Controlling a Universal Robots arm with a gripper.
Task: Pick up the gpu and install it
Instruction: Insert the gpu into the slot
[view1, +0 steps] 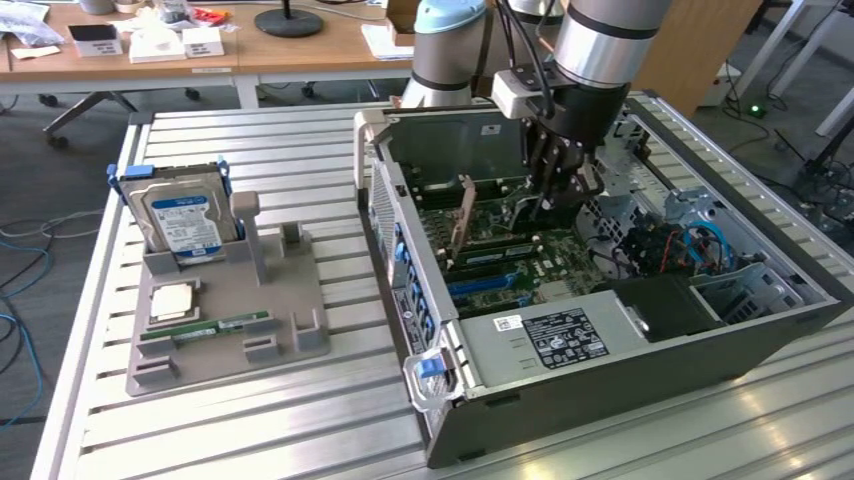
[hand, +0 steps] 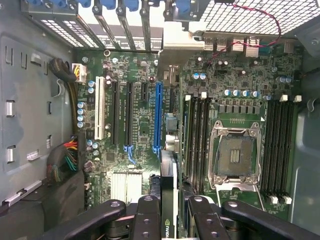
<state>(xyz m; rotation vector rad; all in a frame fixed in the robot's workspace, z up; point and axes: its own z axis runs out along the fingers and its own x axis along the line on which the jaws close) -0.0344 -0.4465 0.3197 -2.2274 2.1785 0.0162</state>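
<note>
- Nearest you in the exterior view is the slatted metal table (view1: 200, 440). The open computer case (view1: 641, 380) lies on its side on it, at about four o'clock from the picture's centre.
- In the case's near end you see the power supply (view1: 561, 335), its black-and-white label facing up.
- At nine o'clock from the case, and apart from it, sits the grey tray (view1: 267, 300).
- In the tray's near pockets lie a RAM stick (view1: 220, 325) and a square processor chip (view1: 174, 300). At its far end, twelve o'clock from the chip, the hard drive (view1: 187, 215) with the blue label stands upright.
- Further in, at twelve o'clock from the power supply, the gripper (view1: 550, 200) hangs down inside the case over the motherboard.
- In the wrist view the fingers are clamped on the gpu (hand: 169, 175). It is held on edge between them, with a green logo on its upper edge.
- The gpu is inside the case, between the long blue slot (hand: 157, 117) and the processor socket (hand: 239, 155), just beside the slot's end. It looks to be above the board, but you cannot tell whether it touches.
- Beyond, the arm (view1: 601, 40) stands at about one o'clock from the gripper.
- Farthest off, wooden desks (view1: 307, 50) fill the picture's eleven o'clock.
</note>
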